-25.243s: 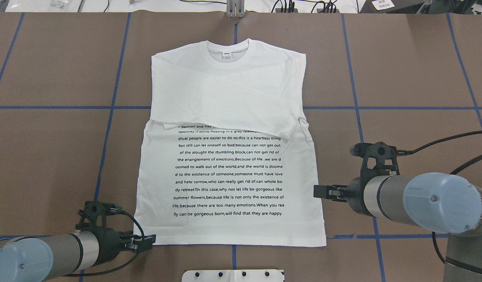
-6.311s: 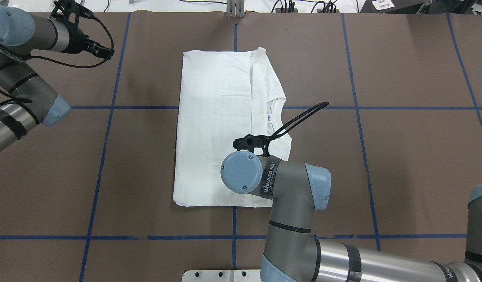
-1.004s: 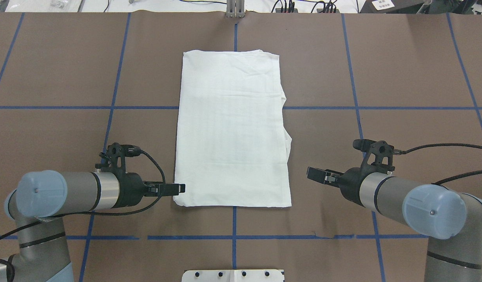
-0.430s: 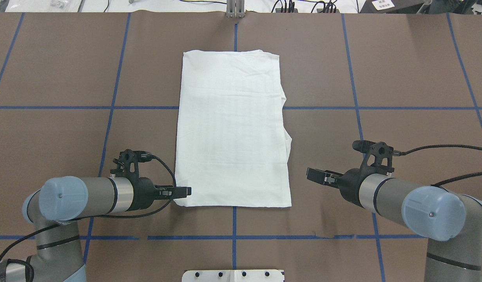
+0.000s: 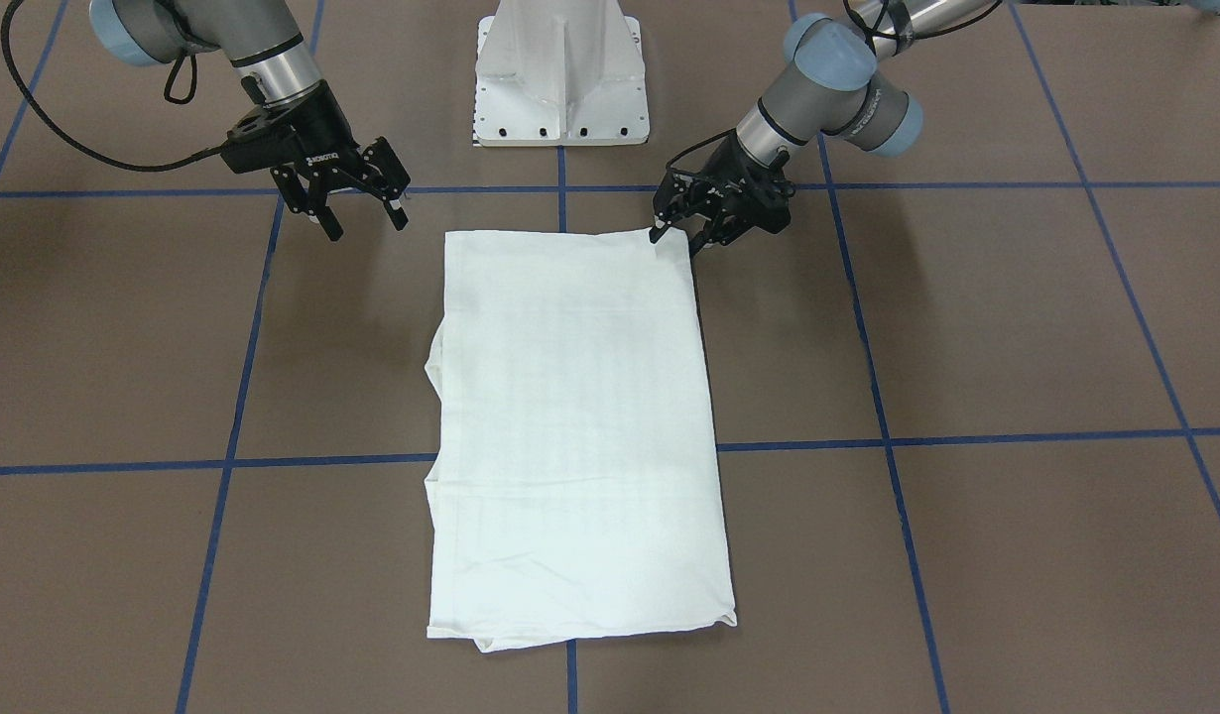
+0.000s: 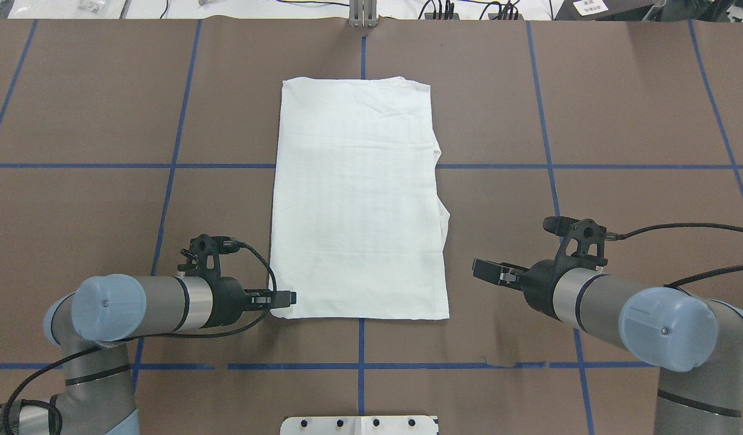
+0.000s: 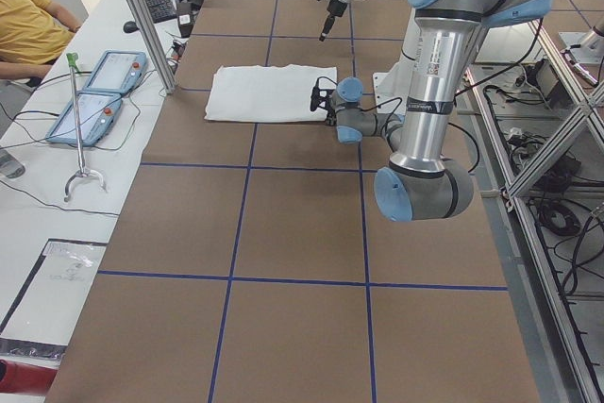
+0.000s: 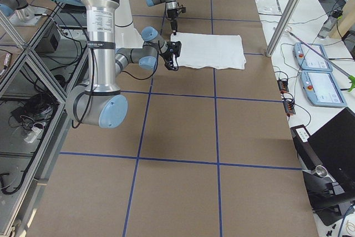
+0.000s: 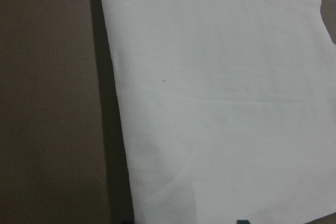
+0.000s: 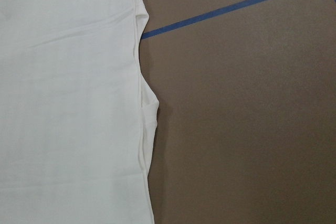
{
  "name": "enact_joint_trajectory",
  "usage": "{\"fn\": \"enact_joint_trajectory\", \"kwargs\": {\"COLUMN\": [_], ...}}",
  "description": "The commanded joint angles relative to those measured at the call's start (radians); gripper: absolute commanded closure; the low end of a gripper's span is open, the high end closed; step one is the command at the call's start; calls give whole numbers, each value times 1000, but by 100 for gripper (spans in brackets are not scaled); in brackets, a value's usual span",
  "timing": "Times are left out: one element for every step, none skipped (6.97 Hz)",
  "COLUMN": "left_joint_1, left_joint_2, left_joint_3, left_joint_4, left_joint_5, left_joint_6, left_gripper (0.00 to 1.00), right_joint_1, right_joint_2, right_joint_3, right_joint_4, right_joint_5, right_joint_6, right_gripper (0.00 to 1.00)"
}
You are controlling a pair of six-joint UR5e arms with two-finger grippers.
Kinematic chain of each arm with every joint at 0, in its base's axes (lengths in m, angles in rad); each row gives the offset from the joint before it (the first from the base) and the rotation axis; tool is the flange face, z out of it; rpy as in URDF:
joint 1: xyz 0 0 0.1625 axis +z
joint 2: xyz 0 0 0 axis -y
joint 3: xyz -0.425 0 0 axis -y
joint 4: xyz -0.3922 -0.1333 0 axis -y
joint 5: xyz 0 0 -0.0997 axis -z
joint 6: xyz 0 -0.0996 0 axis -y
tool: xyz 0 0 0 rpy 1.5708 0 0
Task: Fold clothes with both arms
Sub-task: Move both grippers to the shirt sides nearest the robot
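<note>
- The shirt [image 6: 359, 199] lies flat mid-table [image 6: 106, 241], folded to a long rectangle, plain white side up; its long axis runs away from the robot, likely so that each arm can reach one near corner.
- The left gripper [image 5: 674, 241] is low at the shirt's near left corner, jaws apart with one finger over the cloth and one just off its edge; it grips nothing yet. I judge this to be the set-up for pinching that corner and carrying it to the far end.
- The right gripper [image 5: 367, 226] hangs over bare table, well apart from the shirt's right edge, jaws spread wide and empty. It seems to be waiting before it goes for the other near corner; a two-corner lift would keep the fold square.
- Both wrists point mostly down and tilt inward at the shirt, which suits sliding a finger under thin cloth.
- A small bulge [image 6: 442, 211] of inner layers juts from the right edge; a grasp there could catch only some layers.
- Blue tape [image 6: 359, 344] marks a grid on the table; the shirt straddles the centre line, probably as a placing guide.
- Writing: none shows on the shirt, neither print nor neck label; a white word on the right gripper's body looks like "ROBOTIQ", though it is too small to be sure; nothing else is legible.
</note>
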Motion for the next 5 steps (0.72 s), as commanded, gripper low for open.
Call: {"fn": "enact_joint_trajectory", "kwargs": {"left_joint_1": [2, 2, 2, 2, 2], "left_joint_2": [-1, -2, -2, -1, -2], "left_joint_3": [1, 1, 1, 1, 0], "left_joint_4": [1, 1, 0, 0, 0], "left_joint_5": [-4, -4, 1, -1, 1], "left_joint_6": [-3, -3, -13, -23, -22], "left_gripper": [32, 32, 50, 93, 100], "right_joint_1": [0, 0, 0, 0, -3], "right_joint_2": [1, 1, 0, 0, -3], "right_joint_3": [-2, -3, -3, -5, -6], "right_joint_4": [0, 0, 0, 0, -2], "right_joint_5": [-1, 0, 0, 0, -1], "right_joint_6": [1, -1, 1, 1, 2], "right_gripper": [0, 0, 0, 0, 0]}}
